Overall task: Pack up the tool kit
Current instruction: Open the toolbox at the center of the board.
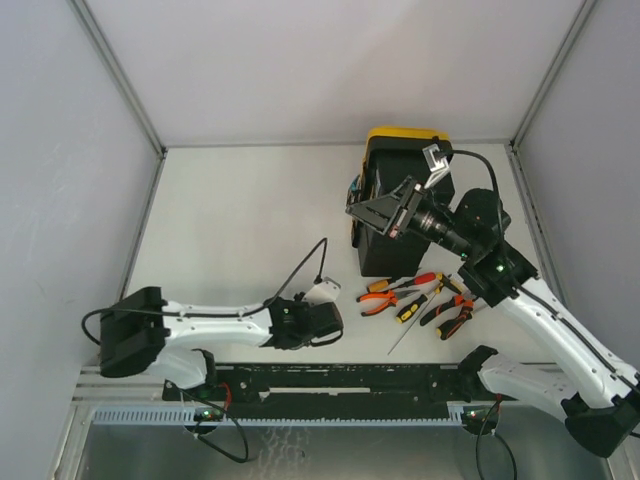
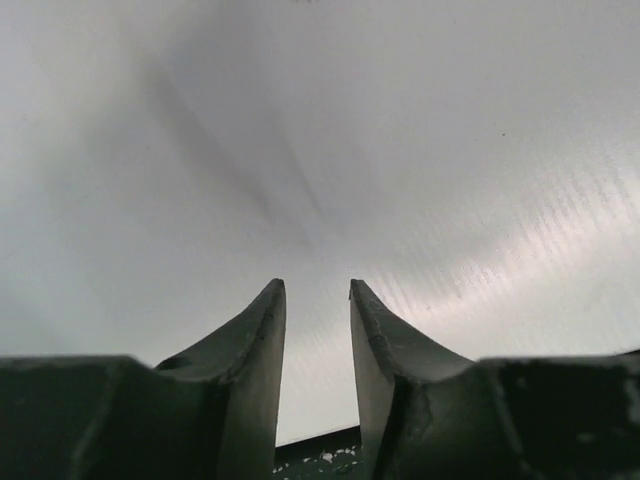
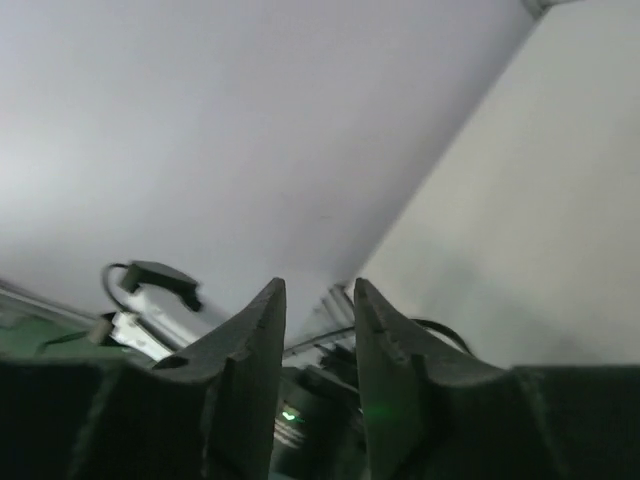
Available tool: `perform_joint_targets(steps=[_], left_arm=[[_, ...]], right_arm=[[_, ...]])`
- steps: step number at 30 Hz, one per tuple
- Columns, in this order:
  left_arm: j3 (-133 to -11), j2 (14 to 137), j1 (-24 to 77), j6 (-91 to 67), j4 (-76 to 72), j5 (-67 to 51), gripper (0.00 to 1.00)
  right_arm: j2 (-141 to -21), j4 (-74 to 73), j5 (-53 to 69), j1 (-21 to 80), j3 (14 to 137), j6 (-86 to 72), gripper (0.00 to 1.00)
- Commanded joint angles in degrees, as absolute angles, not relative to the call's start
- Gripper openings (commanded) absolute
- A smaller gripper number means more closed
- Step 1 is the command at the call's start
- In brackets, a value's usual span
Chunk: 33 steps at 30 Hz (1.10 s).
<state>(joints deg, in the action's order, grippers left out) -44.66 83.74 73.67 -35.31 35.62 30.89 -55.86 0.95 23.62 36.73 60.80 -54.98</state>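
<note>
The black toolbox [image 1: 385, 250] stands at the right middle of the table, its yellow lid [image 1: 405, 135] at the far end and a teal latch [image 1: 352, 188] on its left side. Orange- and yellow-handled pliers [image 1: 447, 310] and screwdrivers [image 1: 415, 283] lie on the table just in front of it. My right gripper [image 1: 352, 211] hovers over the box's left edge, pointing left, its jaws close together and empty [image 3: 320, 288]. My left gripper [image 1: 338, 322] rests low near the front edge, left of the tools, its jaws close together and empty [image 2: 317, 290]. Neither wrist view shows the toolbox.
White walls enclose the table on three sides. A black cable [image 1: 305, 262] loops up from the left wrist. The black base rail [image 1: 340, 380] runs along the near edge. The right wrist view shows the left wall and the left arm's cable [image 3: 150, 275].
</note>
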Motion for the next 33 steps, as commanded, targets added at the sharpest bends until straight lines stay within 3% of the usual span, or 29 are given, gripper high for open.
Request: perform_joint_targets(steps=[1, 3, 6, 10, 12, 13, 17, 22, 33], left_arm=[[-43.39, 74.6, 72.12, -35.64, 34.88, 33.8, 0.39], [-42.53, 70.14, 69.77, -33.85, 32.33, 32.24, 0.47], [-40.33, 62.94, 63.72, -31.05, 27.49, 28.35, 0.51], [-39.08, 55.37, 54.44, -25.96, 21.23, 20.51, 0.7], [-41.09, 55.07, 48.91, -23.37, 19.57, 16.6, 0.75], [-42.6, 55.76, 47.27, -22.04, 19.13, 15.5, 0.79], [-51.13, 61.7, 42.65, -17.75, 17.82, 11.84, 0.9], [-60.87, 67.97, 38.18, -19.62, 14.63, 3.95, 0.94], [-68.39, 68.75, 38.06, -27.21, 3.8, -11.06, 0.97]], right_arm=[[-49.59, -11.14, 13.45, 36.26, 63.58, -39.79, 0.39], [-48.52, -15.3, 9.97, 36.05, 65.55, -35.51, 0.45], [-48.23, -20.77, 5.07, 35.99, 68.72, -30.97, 0.55], [-47.8, -26.09, -7.15, 36.12, 72.58, -25.39, 0.69], [-47.56, -27.2, -11.89, 36.15, 73.56, -22.44, 0.84], [-47.9, -27.95, -14.27, 36.12, 74.09, -21.62, 0.99], [-51.9, -35.22, -22.62, 36.0, 78.04, -20.48, 1.0], [-54.31, -42.29, -28.21, 32.51, 78.64, -22.88, 1.0], [-52.94, -37.99, 8.33, 15.3, 73.74, -25.03, 1.0]])
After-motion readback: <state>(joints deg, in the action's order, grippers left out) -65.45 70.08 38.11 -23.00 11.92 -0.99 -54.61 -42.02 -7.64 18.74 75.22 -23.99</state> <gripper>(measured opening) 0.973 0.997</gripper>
